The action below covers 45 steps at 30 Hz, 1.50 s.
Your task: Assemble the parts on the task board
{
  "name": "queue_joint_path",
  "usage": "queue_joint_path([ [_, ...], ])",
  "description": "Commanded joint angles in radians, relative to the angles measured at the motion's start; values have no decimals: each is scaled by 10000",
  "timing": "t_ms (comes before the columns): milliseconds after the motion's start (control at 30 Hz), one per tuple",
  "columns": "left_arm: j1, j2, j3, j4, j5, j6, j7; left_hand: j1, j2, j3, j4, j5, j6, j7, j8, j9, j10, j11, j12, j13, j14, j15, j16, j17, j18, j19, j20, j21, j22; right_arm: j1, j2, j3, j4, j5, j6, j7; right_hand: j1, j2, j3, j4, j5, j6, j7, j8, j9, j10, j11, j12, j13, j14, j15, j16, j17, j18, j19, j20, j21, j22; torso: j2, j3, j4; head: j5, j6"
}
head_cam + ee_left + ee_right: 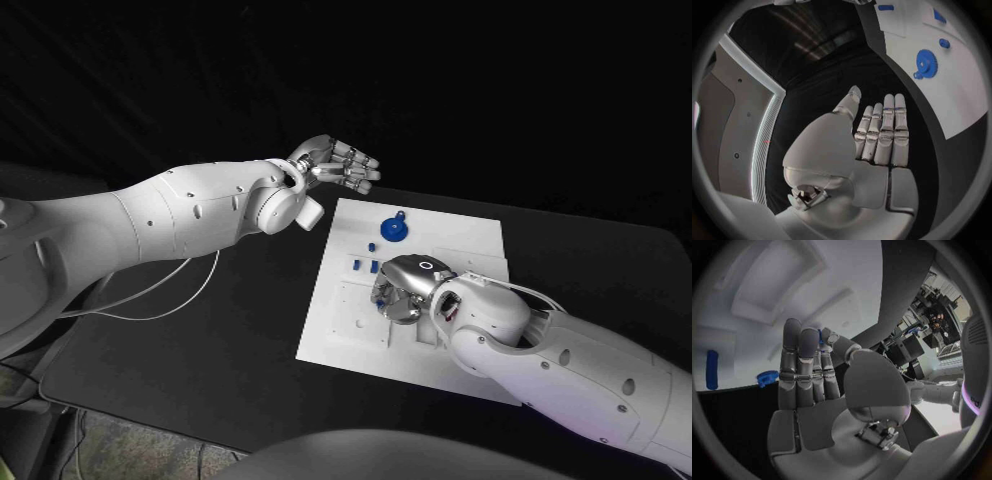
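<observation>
Right hand: the right hand (pixel 401 290) is down over the middle of the task board (pixel 462 240), palm toward the plate. In the right wrist view a small blue part (pixel 821 336) shows just behind its fingertips (pixel 792 330); whether it is pinched or merely touched, I cannot tell.
Why there: by my reading it is working a part into a recess near the board's centre, hence the low, close pose.
Left hand: the left hand (pixel 335 163) hangs off the board's far left corner, above bare black tabletop (pixel 202 350), fingers straight and side by side, holding nothing. It looks parked clear of the work.
Blue gear: the gear (pixel 394 230) lies near the board's far edge, apart from both hands, untouched.
Small blue pieces: short blue pieces (pixel 356 264) sit by the board's left edge, just beside the right hand.
Open room: the board's far right corner is bare white, and the tabletop left of the board is open. The right forearm covers the near right corner, so room is tightest there.
</observation>
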Motion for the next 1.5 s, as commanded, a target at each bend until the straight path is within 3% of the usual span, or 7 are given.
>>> queue_joint_path([
  [33,-3,19,7,6,57,185,75,-17,-70,6,76,-29,-50,41,-12,3,-56,25,-9,4,-83,-14,-26,9,27,-21,12,65,-10,-56,-2,-47,-49,105,158,-31,91,-443,-94,-49,93,-560,171,-1,-181,-1041,306,34,-43,-9,261,-29,-9,258,-25,186,26,103,3,6,-8,-41,47],
  [300,-6,10,6,-8,57,104,89,-23,-71,-2,83,-28,-70,47,-15,2,-81,33,-13,4,-126,0,-32,5,25,-27,18,74,-68,-70,-126,-47,53,236,-686,126,824,-785,-2065,123,532,-1356,252,16,-228,-2553,658,68,-47,-22,545,76,-144,692,129,641,-208,35,1,16,8,-103,115],
  [733,-12,-1,6,-67,57,42,125,-14,-77,4,82,-26,-63,44,-14,2,-77,33,-8,4,-143,4,-28,3,37,-19,24,83,-84,-80,-790,65,703,539,-1456,242,982,-958,-2546,539,831,-1422,205,3,-237,-2627,652,67,-52,-49,504,201,-236,673,402,607,-571,-78,-2,12,-7,-188,204],
  [833,-13,-10,6,-70,57,54,134,-14,-77,4,82,-26,-63,44,-14,2,-77,33,-8,4,-143,4,-28,3,37,-19,24,83,-84,-79,-1046,243,908,904,-1451,309,775,-841,-2189,468,802,-1349,268,2,-238,-2303,599,79,-54,-50,472,236,-221,643,425,569,-596,-31,0,9,-3,-221,248],
  [1167,-24,-49,6,-70,58,85,169,54,-41,40,44,-20,-38,39,-11,2,-53,24,-8,3,-120,-10,-28,9,47,-7,14,107,-111,-75,-2363,1490,1555,2662,-571,799,-7,-580,-1404,306,1258,-1286,272,5,-234,-1132,339,49,-46,-69,301,438,-118,466,460,388,-602,124,-1,5,-17,-309,442],
  [1333,-31,-66,5,-64,58,101,197,49,-41,29,30,-21,-20,35,-9,3,-30,18,-6,4,-126,-10,-27,6,41,-22,13,116,-120,-65,-2856,1807,1566,2733,-46,784,121,-581,-2311,397,1304,-1546,262,13,-236,-1837,503,76,-36,-137,412,412,-151,534,470,493,-764,31,-6,18,-15,-353,452],
  [1500,-36,-74,5,-57,58,122,243,41,-7,26,9,-18,33,7,-11,3,250,-54,-4,3,-81,-42,-26,12,18,-25,-14,147,-128,-60,-3107,1921,1382,2629,337,697,668,-480,-3859,878,1201,-1884,178,13,-242,-2444,612,95,-30,-180,496,448,-194,575,606,591,-1061,-238,6,22,-20,-389,475],
])
